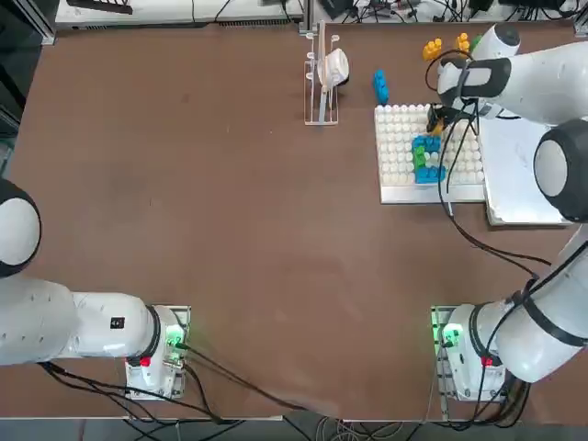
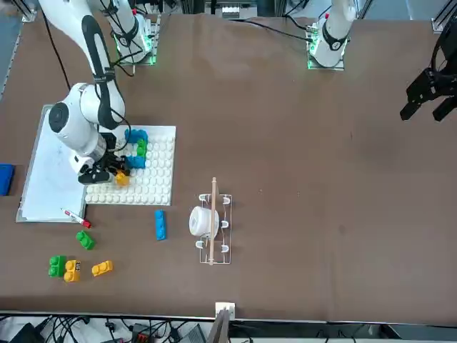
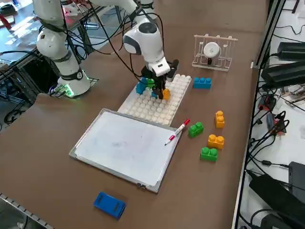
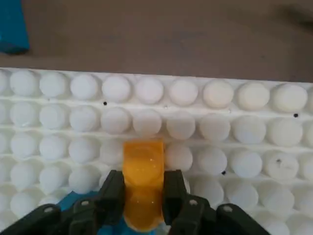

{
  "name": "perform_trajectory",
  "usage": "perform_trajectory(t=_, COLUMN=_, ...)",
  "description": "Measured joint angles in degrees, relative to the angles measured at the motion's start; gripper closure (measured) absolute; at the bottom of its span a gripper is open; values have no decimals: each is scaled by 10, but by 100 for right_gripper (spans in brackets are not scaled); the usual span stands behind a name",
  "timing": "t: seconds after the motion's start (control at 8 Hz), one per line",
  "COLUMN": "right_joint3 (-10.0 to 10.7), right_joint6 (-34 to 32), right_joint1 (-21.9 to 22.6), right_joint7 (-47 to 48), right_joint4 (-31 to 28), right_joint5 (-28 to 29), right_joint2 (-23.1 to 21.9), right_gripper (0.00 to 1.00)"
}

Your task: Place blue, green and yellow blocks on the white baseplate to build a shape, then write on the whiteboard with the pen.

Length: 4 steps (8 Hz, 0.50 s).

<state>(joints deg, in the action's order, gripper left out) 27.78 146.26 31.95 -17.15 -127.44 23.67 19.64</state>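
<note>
"Right claw point(image 4: 144, 198): what's it doing?"

"Pinching a yellow block point(image 4: 143, 164) over the plate point(image 3: 147, 109), near the built blocks. Can't tell if it touches the studs."

"What's built?"

"Two blue blocks point(image 1: 427, 175) point(image 1: 430, 143) with a green block point(image 1: 419, 157) between."

"And around the plate?"

"Board point(image 3: 126, 148) just beside it, pen point(image 3: 177, 132) across the board's edge. Past the pen, two loose green blocks point(image 3: 196, 129) point(image 3: 208, 154) and two yellow point(image 3: 219, 119) point(image 3: 215, 141). Another blue block point(image 3: 202, 83) lies on the tabletop point(image 1: 230, 202), between plate and rack point(image 3: 224, 62)."
</note>
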Motion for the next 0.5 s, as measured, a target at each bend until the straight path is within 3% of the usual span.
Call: perform_trajectory(t=0.5, right_joint3=3, right_joint6=-14, right_joint1=5, right_joint7=19, right_joint4=15, right_joint5=-3, right_joint2=16, right_gripper=59)
